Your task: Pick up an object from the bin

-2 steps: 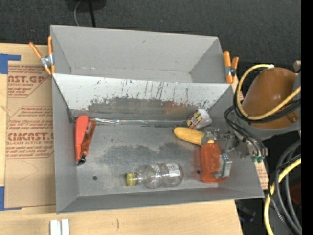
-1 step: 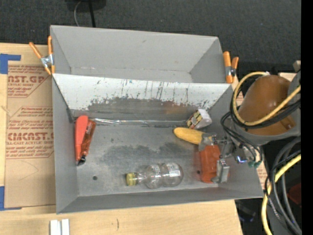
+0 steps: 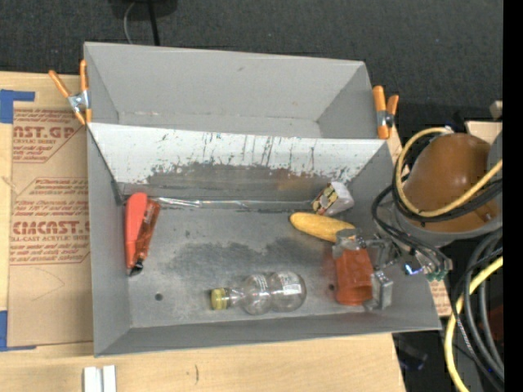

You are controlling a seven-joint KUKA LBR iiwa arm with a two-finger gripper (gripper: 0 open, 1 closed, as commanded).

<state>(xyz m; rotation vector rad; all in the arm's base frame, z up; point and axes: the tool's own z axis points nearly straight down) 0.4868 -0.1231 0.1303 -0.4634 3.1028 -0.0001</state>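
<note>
From my remote seat, the only print I can read is in red on the cardboard sheet point(image 3: 41, 219) left of the bin. Near its top edge stands "CAST.GP", cut off at the start. Lower down is what looks like "CIACAST", with a smaller line under it ending in "ACRYLIC SHEET". The small white box point(image 3: 333, 197) inside the bin carries marks too small to read.

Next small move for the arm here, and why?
Probably close the jaws. The gripper sits at the right end of the bin, its jaws standing open on either side of the red block, so a grasp looks lined up.
</note>
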